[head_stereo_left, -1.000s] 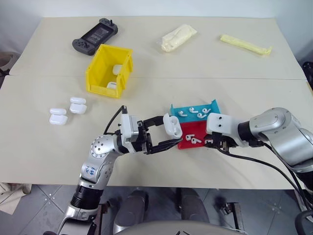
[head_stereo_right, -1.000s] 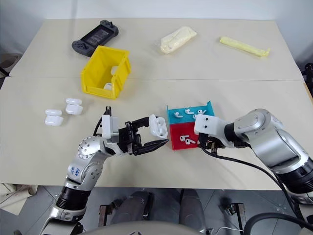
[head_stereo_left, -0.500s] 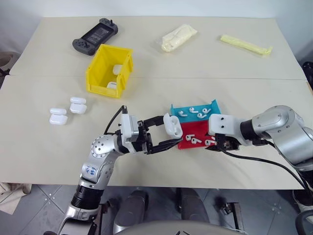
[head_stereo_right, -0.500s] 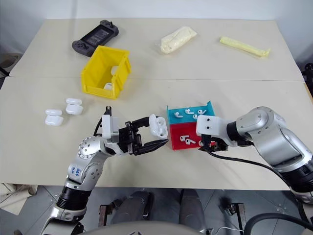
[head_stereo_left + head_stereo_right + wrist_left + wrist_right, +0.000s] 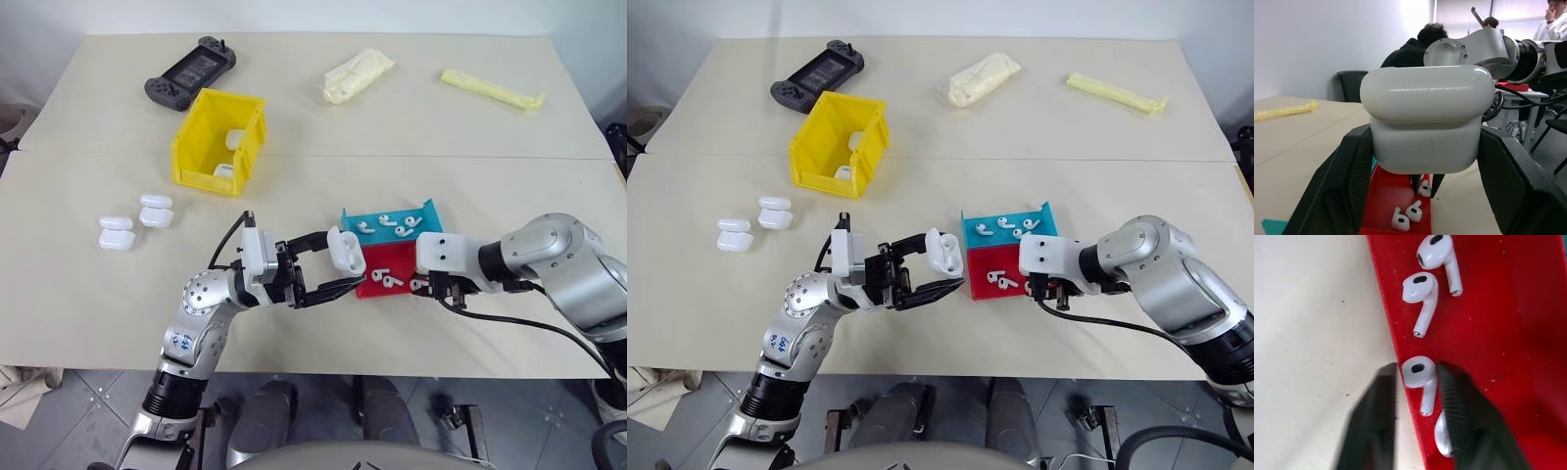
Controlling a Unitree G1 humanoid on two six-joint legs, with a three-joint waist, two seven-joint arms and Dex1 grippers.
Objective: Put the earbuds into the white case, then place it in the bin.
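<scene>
Right gripper [image 5: 1418,382] pinches an earbud [image 5: 1419,374] in the red tray [image 5: 1508,333]. Left gripper [image 5: 333,269] clamps the white case [image 5: 345,252] just beside

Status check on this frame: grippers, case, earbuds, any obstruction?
Left gripper shut on white case, held above table. Right gripper closing around an earbud in red tray. Nothing in the way.
</scene>
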